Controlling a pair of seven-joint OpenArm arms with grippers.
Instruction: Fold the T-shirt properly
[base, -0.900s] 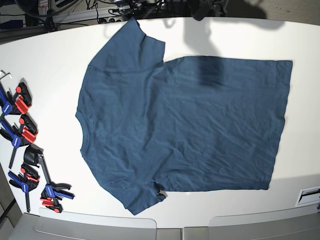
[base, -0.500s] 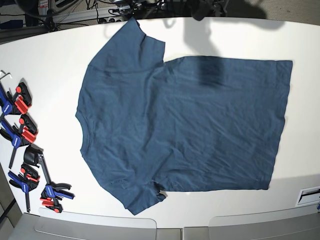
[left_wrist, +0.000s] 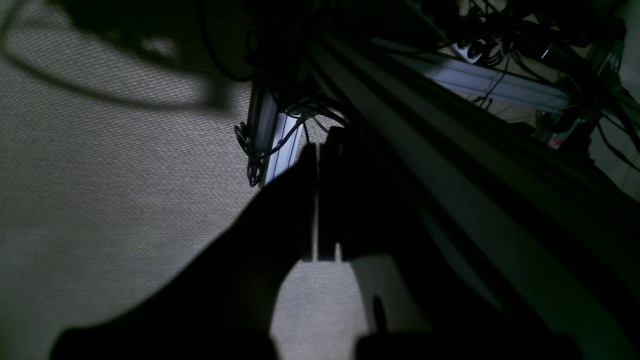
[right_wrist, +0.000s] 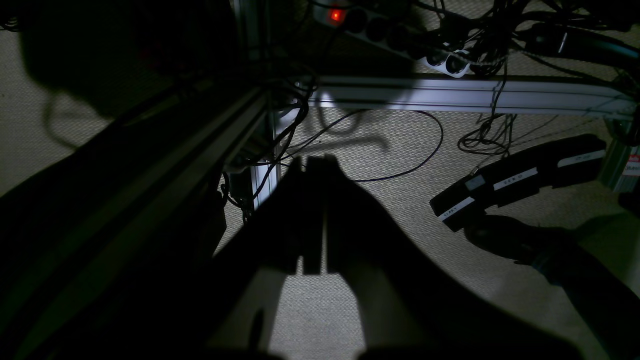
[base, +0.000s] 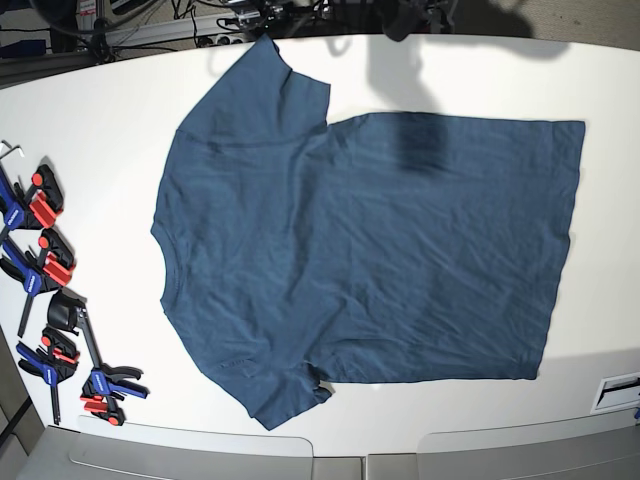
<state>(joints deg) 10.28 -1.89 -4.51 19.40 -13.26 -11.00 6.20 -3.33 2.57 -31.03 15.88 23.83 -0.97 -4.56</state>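
Both tools are closed with nothing between their jaws. Seen from its wrist camera, the left tool (left_wrist: 317, 200) is a dark silhouette with the two fingers pressed together, only a thin line of light between them. It hangs over a grey carpet floor (left_wrist: 100, 175), beside a metal frame rail (left_wrist: 480, 80) with cables. The right tool (right_wrist: 314, 215) looks the same in its own camera: fingers together, dark, above the same kind of floor. Near it a power strip (right_wrist: 345, 15) with a red light lies on the floor, and a dark arm segment with white labels (right_wrist: 520, 180) is at the right side of that picture. Both tools are partly seen at the top edge of the base view.

On the white tabletop (base: 100, 120) the T-shirt (base: 370, 260) lies spread flat, unfolded, and it covers most of the middle. Its neck opening points to the left edge of the tabletop and its hem runs along near the right edge. One sleeve reaches to the far edge, the other sleeve points to the near edge. The fabric has small wrinkles. Several red and blue clamps (base: 45, 270) lie in a group along the left edge, apart from the T-shirt.
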